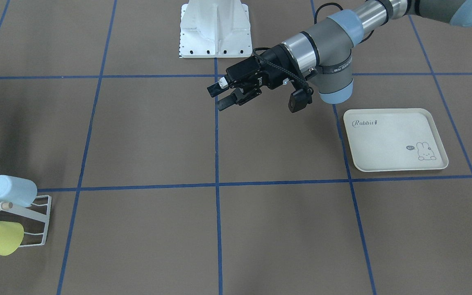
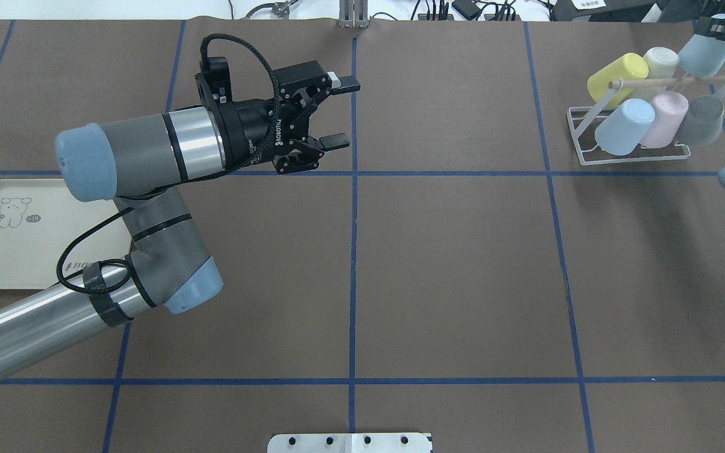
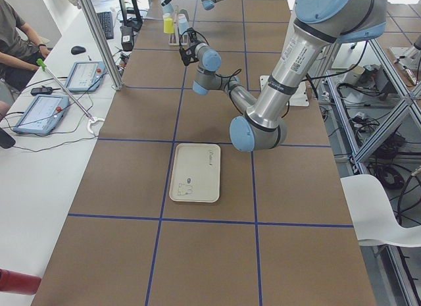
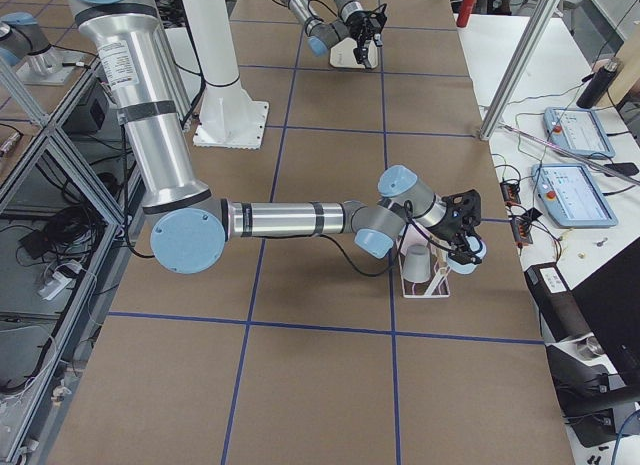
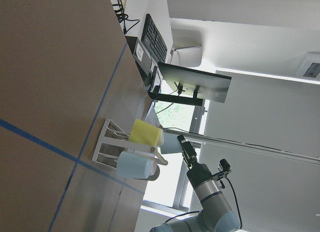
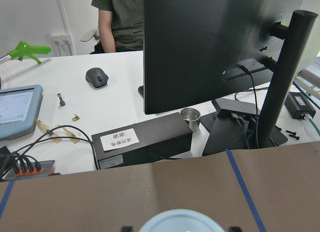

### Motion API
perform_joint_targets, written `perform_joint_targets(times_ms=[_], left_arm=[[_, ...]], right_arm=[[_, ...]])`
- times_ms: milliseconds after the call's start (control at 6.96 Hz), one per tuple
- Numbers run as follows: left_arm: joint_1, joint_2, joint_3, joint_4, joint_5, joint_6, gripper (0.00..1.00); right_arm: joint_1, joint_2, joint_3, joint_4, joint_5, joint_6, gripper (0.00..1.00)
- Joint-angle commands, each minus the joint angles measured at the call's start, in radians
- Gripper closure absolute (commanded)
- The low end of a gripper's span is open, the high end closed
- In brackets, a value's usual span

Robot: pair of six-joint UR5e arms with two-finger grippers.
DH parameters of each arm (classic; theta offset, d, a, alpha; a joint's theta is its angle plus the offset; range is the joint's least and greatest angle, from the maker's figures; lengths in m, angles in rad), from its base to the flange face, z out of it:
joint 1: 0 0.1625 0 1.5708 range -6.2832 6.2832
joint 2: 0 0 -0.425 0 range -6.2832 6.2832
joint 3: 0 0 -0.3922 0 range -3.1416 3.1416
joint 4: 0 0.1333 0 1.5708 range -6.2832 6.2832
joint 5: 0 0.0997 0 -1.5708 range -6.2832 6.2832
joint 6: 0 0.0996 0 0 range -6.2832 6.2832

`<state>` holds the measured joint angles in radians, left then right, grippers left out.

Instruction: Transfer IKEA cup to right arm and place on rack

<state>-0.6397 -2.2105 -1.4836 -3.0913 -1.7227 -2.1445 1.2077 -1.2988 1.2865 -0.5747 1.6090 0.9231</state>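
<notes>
Cup (image 2: pixel 704 55) — pale blue — clamped in right gripper (image 2: pixel 715 34), left gripper (image 2: pixel 343 112) spread, empty

The left arm (image 2: pixel 35 333) is extended from the lower left of the overhead view and bent at the wrist. The left gripper (image 2: pixel 345 112) is thus held level above the counter (image 2: pixel 463 264), pointed toward the robot's right, with its fingers (image 2: pixel 336 142) spread wide and nothing between them. The right arm (image 4: pixel 290 218) is stretched low and nearly level over the counter, and the right gripper (image 2: pixel 717 29) is closed on a pale blue cup (image 2: pixel 702 55).
</notes>
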Motion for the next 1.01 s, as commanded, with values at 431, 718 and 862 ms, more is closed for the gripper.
perform_joint_targets(times_ms=[431, 718, 862], left_arm=[[-0.014, -0.002, -0.001, 0.0, 0.002, 0.02, 0.01], [-0.028, 0.038, -0.006, 0.069, -0.008, 0.293, 0.01], [-0.043, 0.088, -0.009, 0.123, -0.008, 0.446, 0.01]], right_arm=[[-0.022, -0.01, 0.006, 0.0, -0.003, -0.003, 0.01], [-0.008, -0.004, 0.058, -0.007, 0.149, -0.023, 0.01], [0.089, 0.006, 0.062, -0.019, 0.325, -0.067, 0.01]])
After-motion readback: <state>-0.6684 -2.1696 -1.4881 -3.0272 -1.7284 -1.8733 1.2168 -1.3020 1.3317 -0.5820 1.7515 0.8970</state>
